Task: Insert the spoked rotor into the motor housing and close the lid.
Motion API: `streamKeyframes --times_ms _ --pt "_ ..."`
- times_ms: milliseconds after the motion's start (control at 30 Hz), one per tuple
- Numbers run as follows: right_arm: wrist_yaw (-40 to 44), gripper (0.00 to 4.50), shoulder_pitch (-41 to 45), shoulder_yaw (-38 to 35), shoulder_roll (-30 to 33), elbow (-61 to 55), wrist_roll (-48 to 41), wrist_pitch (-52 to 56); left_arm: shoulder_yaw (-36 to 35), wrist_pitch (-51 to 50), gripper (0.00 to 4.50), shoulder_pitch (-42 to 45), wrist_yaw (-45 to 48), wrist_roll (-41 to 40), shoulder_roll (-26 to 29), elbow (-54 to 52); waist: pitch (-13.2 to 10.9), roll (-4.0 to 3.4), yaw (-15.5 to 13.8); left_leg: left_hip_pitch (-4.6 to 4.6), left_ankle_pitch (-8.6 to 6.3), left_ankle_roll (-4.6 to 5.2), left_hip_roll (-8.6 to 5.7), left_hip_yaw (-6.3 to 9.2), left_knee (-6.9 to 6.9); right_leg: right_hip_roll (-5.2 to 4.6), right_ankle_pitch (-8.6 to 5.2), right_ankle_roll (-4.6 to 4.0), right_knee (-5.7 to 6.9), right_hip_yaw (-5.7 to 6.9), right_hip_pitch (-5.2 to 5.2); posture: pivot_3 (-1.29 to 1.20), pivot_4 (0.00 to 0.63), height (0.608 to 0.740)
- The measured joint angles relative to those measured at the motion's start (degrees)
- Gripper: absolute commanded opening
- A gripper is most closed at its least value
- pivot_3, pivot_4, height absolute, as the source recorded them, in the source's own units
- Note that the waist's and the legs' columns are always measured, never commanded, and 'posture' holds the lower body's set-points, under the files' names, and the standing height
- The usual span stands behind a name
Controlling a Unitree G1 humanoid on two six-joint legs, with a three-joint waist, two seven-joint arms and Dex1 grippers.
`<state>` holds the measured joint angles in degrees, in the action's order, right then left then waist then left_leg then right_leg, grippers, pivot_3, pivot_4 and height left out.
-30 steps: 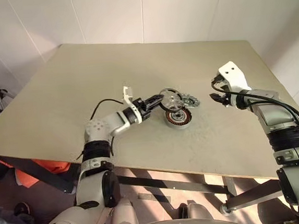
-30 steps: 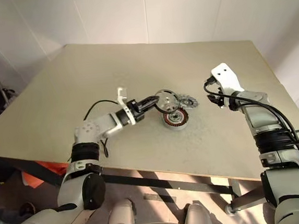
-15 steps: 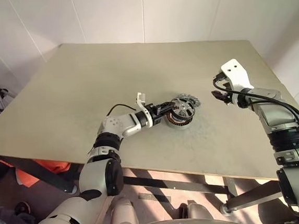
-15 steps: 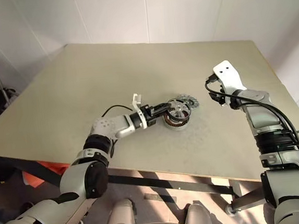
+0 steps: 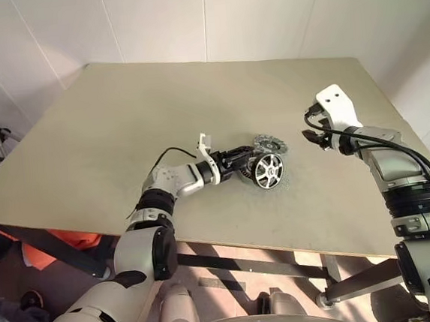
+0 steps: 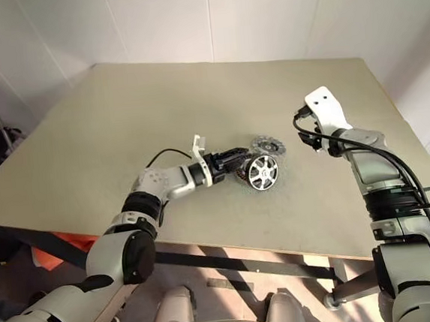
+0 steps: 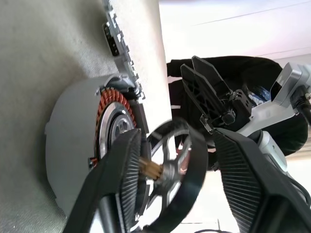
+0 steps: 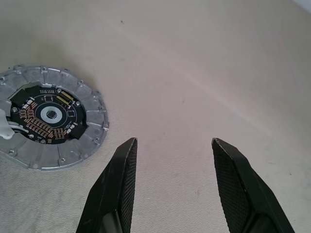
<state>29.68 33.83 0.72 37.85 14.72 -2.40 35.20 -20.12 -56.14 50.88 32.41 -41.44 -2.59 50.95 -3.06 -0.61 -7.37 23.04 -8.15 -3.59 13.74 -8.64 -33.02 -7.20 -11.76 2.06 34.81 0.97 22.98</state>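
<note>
The spoked rotor (image 5: 268,171) stands tilted on its black rim, its silvery spoked face turned toward me. It leans against the grey motor housing (image 7: 68,141), whose copper-red windings (image 7: 104,104) show beside it, and the rotor's shaft points into the housing's centre. My left gripper (image 5: 247,163) is held level above the table with its fingers open on either side of the rotor, not clamping it. The lid (image 5: 268,143) lies flat just behind, its circuit-board face up (image 8: 48,116). My right gripper (image 5: 312,139) hovers open to the right of the lid.
The beige table (image 5: 158,113) stretches wide around the parts. Its front edge (image 5: 298,248) runs close below the rotor. A white wall (image 5: 202,19) stands behind the table, and an orange object (image 5: 56,243) lies on the floor at the left.
My left gripper carried the rotor down onto the housing and then opened. The rotor has tipped over so its face looks toward me. The right arm stayed still.
</note>
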Motion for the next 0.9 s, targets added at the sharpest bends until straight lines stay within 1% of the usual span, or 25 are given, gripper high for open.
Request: streamKeyframes --times_ms 300,467,567,633,733,800,867,900 --pt "1.22 2.72 -0.07 0.01 -0.12 -0.21 -0.04 -0.67 -1.19 -0.86 2.40 -0.59 0.34 -1.20 3.11 -9.76 0.00 -0.01 0.03 0.02 0.00 -0.01 0.01 0.00 0.00 -0.01 0.00 0.00 0.00 0.03 0.00 0.00 0.000 0.740" --pt "9.11 2.72 -7.59 -0.02 4.25 -11.48 -2.04 -2.88 -1.78 -3.67 2.40 -5.11 -0.94 -2.99 6.29 -21.16 0.00 -0.02 -0.11 0.03 -0.01 0.01 0.04 0.00 0.04 0.00 -0.01 0.00 -0.07 0.09 -0.02 0.00 0.000 0.740" --pt "13.06 2.72 -13.06 -0.25 7.35 -19.32 -3.42 -2.81 -2.41 -5.16 2.40 -9.47 -2.53 -3.82 8.17 -25.78 -0.01 -0.03 -0.07 -0.02 -0.10 0.15 0.04 0.00 0.01 0.00 -0.01 0.00 -0.07 0.07 -0.07 0.00 0.000 0.740" --pt "14.46 2.72 -15.08 -0.75 8.21 -23.02 -4.59 -2.45 -3.14 -5.77 2.40 -11.57 -3.28 -4.19 8.93 -27.46 -0.01 -0.03 0.00 -0.12 -0.10 0.15 0.05 0.00 0.01 0.00 -0.01 0.01 -0.05 0.07 -0.15 0.00 0.000 0.740" --pt "15.17 2.72 -16.01 -0.99 8.43 -26.50 -5.77 -1.45 -3.91 -6.34 2.40 -13.51 -4.50 -4.80 9.68 -29.25 -0.01 -0.03 0.15 -0.35 -0.10 0.14 0.05 0.00 0.01 0.00 -0.02 0.02 -0.04 0.05 -0.35 0.00 0.000 0.740" --pt "14.87 2.72 -15.49 -0.70 7.14 -27.32 -6.06 -0.47 -4.06 -6.36 2.40 -14.16 -5.15 -5.04 9.62 -30.34 -0.01 -0.03 0.25 -0.57 -0.10 0.14 0.05 0.00 0.01 0.00 -0.03 0.04 -0.05 0.05 -0.54 0.00 0.000 0.740" --pt "14.49 2.72 -15.05 0.27 5.75 -27.96 -6.34 0.31 -4.07 -6.32 2.40 -14.26 -5.56 -5.12 9.40 -30.83 -0.01 -0.03 0.27 -0.67 -0.10 0.13 0.05 0.00 0.03 0.00 -0.22 0.36 -0.05 0.04 -0.62 0.00 0.000 0.740" --pt "14.38 2.72 -14.66 0.80 4.94 -28.17 -6.56 0.54 -4.06 -6.27 2.40 -14.26 -5.74 -5.22 9.19 -31.08 -0.01 -0.04 0.27 -0.67 -0.10 0.13 0.05 0.00 0.03 0.00 -0.23 0.36 -0.05 0.04 -0.61 0.00 0.000 0.740"
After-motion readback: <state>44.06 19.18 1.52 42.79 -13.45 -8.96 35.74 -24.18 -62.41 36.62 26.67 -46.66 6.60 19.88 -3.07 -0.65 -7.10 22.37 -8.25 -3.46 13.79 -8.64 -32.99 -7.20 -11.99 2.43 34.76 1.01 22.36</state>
